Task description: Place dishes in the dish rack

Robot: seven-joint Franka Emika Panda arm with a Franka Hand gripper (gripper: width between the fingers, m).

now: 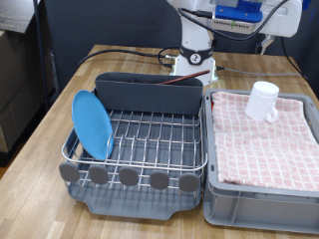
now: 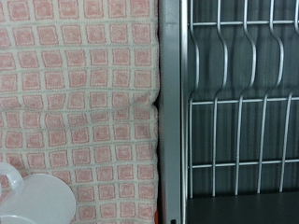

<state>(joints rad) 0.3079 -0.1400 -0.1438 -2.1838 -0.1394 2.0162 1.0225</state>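
The silver wire dish rack (image 1: 150, 134) stands on the wooden table left of the middle in the exterior view. The light-blue plate (image 1: 93, 124) stands on edge in its left slots. A reddish-brown spoon handle (image 1: 181, 83) shows at the top of the rack's dark grey caddy (image 1: 145, 92). The white mug (image 1: 263, 101) sits on the pink checkered cloth (image 1: 264, 134) in the grey bin. The wrist view looks down on the cloth (image 2: 84, 93), the rack's wires (image 2: 238, 93) and part of the mug (image 2: 33, 196). No gripper fingers show in the wrist view.
The grey bin (image 1: 259, 204) sits against the rack on the exterior view's right. The robot's base (image 1: 194, 55) stands behind the rack, with cables across the table. The rack's grey drip tray (image 1: 135, 204) sits back from the table's front edge.
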